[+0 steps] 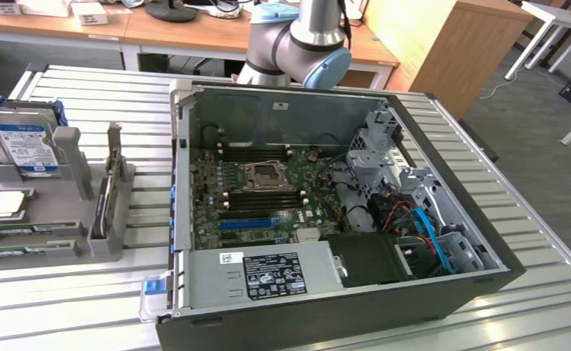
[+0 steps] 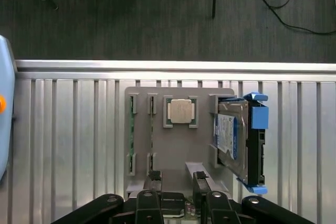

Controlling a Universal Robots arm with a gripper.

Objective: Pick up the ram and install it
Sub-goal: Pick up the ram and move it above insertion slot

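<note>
The pincer [image 2: 177, 198] is being held released above the gray holder [image 2: 173, 150] on the slatted counter [image 2: 68, 140], its fingers [image 2: 148, 203] spread with nothing between them. The ram [image 2: 132, 135] is being presented on edge in a narrow slot of the holder, a second stick just beside it, so that its upper edge is being offered to a grip from above. A processor [image 2: 181, 111] and a hard drive [image 2: 231, 140] are being stored in neighbouring pockets. The holder is being shown at the exterior view's left, just beside the open computer case [image 1: 460, 292], whose motherboard [image 1: 207, 212] is being shown exposed; its memory slots [image 1: 258, 191] appear vacant. The ram is judged not yet picked up.
</note>
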